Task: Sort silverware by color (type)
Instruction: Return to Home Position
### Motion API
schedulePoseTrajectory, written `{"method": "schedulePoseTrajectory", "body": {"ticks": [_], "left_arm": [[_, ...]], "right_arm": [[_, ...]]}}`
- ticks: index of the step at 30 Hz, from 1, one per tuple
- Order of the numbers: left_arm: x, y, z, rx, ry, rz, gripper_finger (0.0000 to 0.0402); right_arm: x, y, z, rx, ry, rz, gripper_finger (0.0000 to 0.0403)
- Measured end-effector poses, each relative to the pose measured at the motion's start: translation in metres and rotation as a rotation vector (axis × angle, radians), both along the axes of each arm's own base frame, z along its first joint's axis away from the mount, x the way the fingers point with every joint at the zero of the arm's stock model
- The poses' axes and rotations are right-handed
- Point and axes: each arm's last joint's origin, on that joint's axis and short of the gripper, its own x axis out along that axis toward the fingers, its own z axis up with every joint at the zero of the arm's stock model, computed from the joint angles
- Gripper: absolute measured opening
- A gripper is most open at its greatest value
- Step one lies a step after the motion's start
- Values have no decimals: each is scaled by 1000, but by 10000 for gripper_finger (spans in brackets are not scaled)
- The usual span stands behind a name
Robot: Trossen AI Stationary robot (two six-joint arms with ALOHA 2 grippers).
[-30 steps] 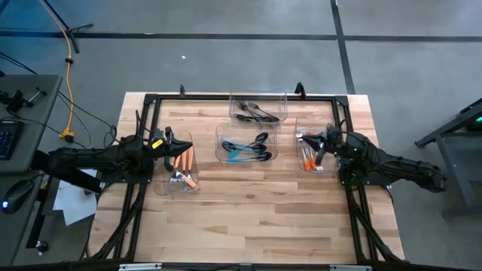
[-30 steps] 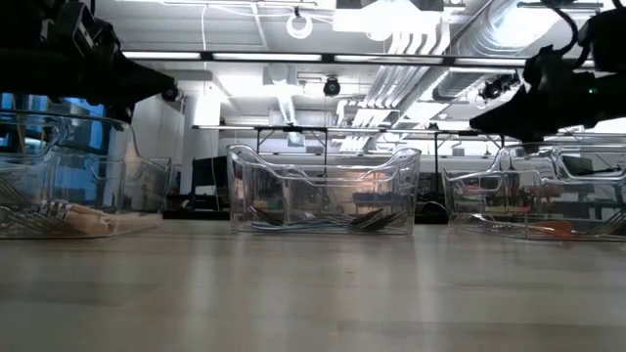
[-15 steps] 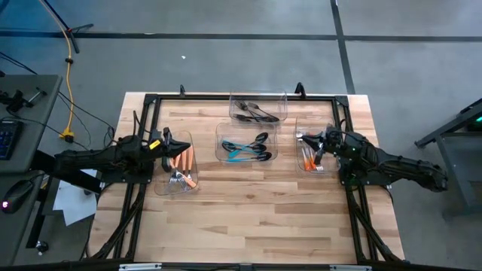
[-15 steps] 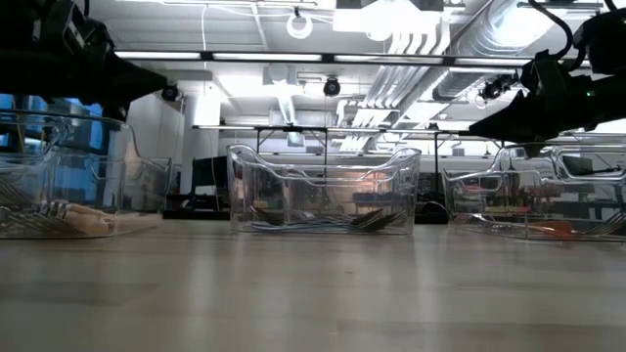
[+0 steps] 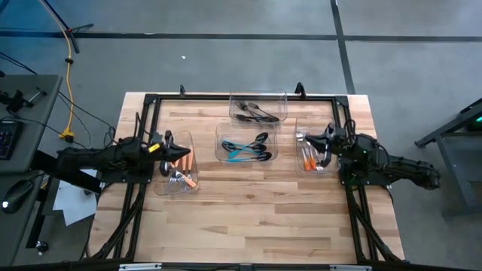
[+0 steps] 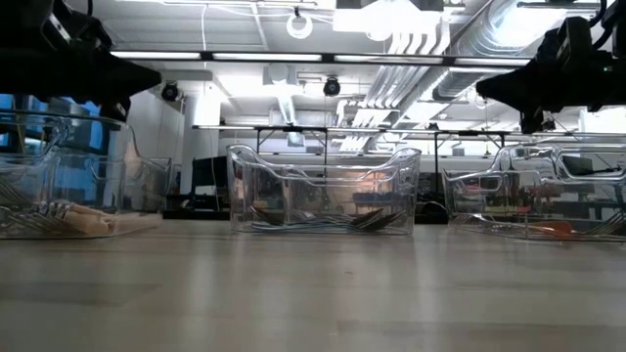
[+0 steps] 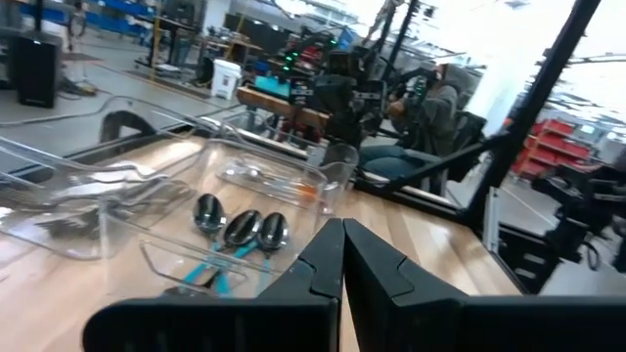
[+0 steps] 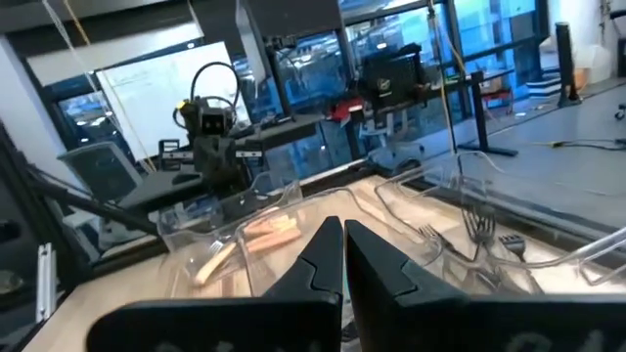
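Over the two outer clear bins (image 5: pixel 218 143), the left gripper (image 5: pixel 183 153) and right gripper (image 5: pixel 309 139) have drawn back slightly, jaws pressed shut on nothing, and with all the silverware (image 5: pixel 245 149) lying binned by colour, the sorting looks finished.

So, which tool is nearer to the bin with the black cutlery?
Right. The right tool hangs close to the black-cutlery bin; the left tool is farther, over the far-left bin.
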Motion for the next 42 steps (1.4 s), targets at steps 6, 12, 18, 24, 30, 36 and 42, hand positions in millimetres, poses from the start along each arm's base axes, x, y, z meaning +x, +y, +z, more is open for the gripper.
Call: {"method": "schedulePoseTrajectory", "body": {"ticks": [6, 12, 18, 24, 30, 36, 42], "left_arm": [[0, -5, 0, 0, 0, -53, 1], [1, -5, -1, 0, 10, -59, 1], [1, -5, -1, 0, 10, -59, 1], [1, -5, -1, 0, 10, -59, 1], [1, -5, -1, 0, 10, -59, 1], [1, -5, -1, 0, 10, -59, 1], [1, -5, -1, 0, 10, -59, 1]], "right_arm": [[1, 1, -2, 5, 23, 11, 0], [2, 1, -6, 16, 67, 11, 0], [2, 1, -9, 22, 93, 12, 0], [2, 1, -9, 22, 93, 11, 0], [2, 1, -9, 22, 93, 11, 0], [2, 1, -9, 22, 93, 11, 0], [2, 1, -9, 22, 93, 11, 0]]}}
